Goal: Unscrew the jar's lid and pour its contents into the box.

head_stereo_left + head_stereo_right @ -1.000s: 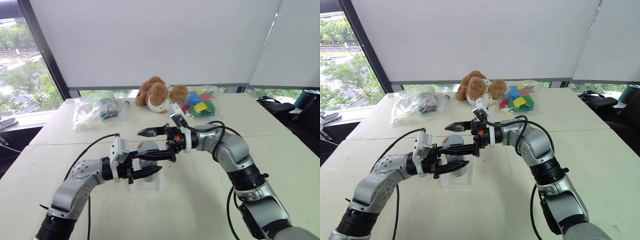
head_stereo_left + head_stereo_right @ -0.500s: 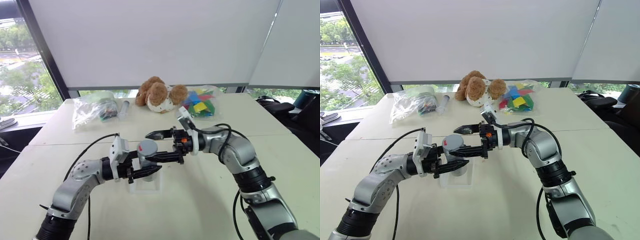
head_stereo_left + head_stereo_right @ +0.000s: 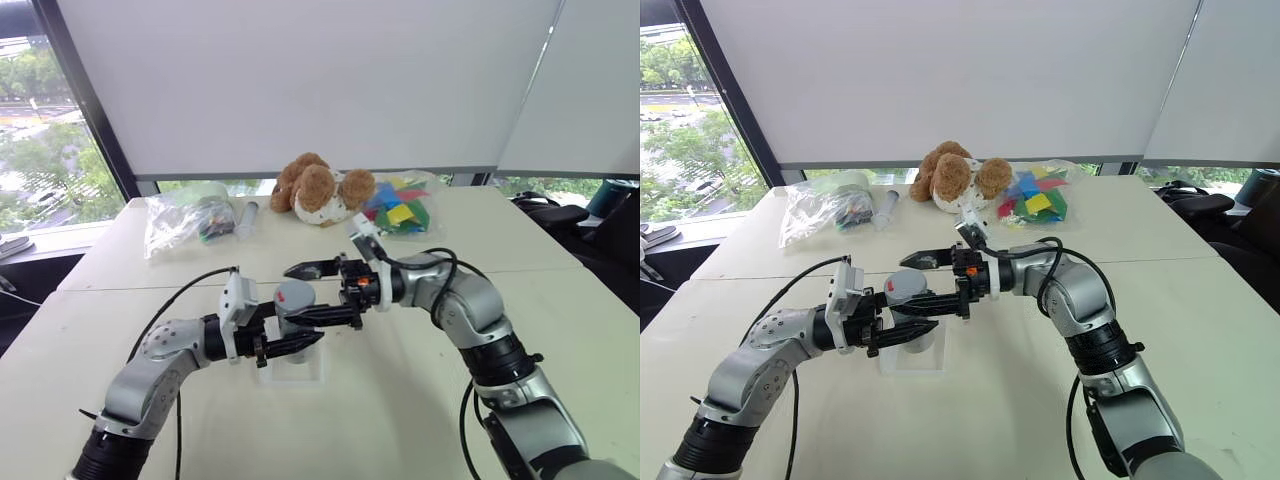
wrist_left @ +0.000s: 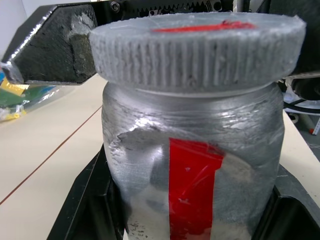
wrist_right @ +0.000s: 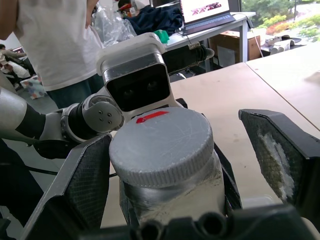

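Observation:
My left gripper [image 3: 305, 332] is shut on the silvery-grey jar [image 3: 293, 315], which has a red label patch [image 4: 192, 190]. It holds the jar upright just above the clear box [image 3: 292, 373] on the table. The ribbed lid [image 3: 293, 293] with its red-marked grey top is on the jar. My right gripper [image 3: 300, 293] reaches in from the right and stands open, one finger [image 5: 87, 182] close beside the lid [image 5: 162, 145] and the other finger [image 5: 280, 150] well apart from it. The contents are hidden inside the jar.
At the table's far edge lie a clear bag of small items [image 3: 185, 220], a slim grey tube [image 3: 248, 218], a brown plush dog [image 3: 318, 190] and a bag of coloured blocks [image 3: 400, 212]. A person [image 5: 50, 40] stands beyond the table in the right wrist view.
The right arm swayed slightly to the right and back. Its open fingers are still either side of the lid. The left gripper and the jar have kept still.

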You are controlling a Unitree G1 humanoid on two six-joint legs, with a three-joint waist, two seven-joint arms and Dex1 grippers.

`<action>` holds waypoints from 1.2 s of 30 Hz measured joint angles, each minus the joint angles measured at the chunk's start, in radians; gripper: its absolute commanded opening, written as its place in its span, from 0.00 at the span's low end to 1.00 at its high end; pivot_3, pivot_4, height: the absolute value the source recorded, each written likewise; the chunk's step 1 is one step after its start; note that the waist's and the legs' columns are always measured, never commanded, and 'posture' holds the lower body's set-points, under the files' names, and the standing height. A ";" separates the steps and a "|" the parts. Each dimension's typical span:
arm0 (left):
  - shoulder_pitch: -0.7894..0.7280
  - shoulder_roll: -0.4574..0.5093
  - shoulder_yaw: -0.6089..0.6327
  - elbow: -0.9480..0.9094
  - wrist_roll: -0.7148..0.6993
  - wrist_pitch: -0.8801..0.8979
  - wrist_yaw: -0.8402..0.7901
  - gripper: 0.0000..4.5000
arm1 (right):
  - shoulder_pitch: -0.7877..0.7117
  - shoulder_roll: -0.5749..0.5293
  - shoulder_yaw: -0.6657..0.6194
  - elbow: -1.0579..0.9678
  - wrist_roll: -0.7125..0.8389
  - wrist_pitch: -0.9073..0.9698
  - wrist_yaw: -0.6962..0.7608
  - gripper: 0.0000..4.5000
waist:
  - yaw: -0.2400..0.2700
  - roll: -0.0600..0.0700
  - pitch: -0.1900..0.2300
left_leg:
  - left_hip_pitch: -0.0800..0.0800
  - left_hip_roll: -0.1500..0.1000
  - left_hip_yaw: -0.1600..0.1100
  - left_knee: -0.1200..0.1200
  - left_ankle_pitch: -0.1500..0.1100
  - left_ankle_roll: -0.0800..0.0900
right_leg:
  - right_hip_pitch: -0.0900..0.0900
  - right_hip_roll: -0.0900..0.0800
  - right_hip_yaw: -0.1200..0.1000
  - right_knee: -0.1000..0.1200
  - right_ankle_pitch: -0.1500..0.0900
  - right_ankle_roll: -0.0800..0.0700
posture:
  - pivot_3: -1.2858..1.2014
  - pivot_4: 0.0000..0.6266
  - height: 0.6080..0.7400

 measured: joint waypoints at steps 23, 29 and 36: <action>0.011 0.010 0.001 -0.018 -0.030 -0.011 -0.001 0.49 | 0.004 0.080 -0.201 -0.029 0.299 0.208 -0.049 0.51 | 0.001 0.001 0.000 | 0.000 0.000 0.000 0.000 0.000 0.000 | 0.000 0.000 0.000 0.000 0.000 0.000 | 0.52 0.24 1.00; 0.032 0.027 0.005 -0.015 -0.031 -0.011 0.004 0.49 | 0.052 -0.036 -0.366 -0.052 0.417 0.280 -0.151 0.51 | 0.008 0.000 0.000 | 0.000 0.000 0.000 0.000 0.000 0.000 | 0.001 -0.001 0.000 -0.001 0.000 0.000 | 0.52 0.24 1.00; 0.037 0.060 0.056 -0.003 -0.035 -0.012 0.011 0.49 | 0.408 -0.207 -0.358 0.143 -0.035 -0.361 -0.084 0.51 | 0.002 -0.001 0.000 | 0.000 -0.001 0.004 0.000 0.000 0.000 | 0.001 0.000 0.000 0.000 0.000 0.000 | 0.52 0.24 1.00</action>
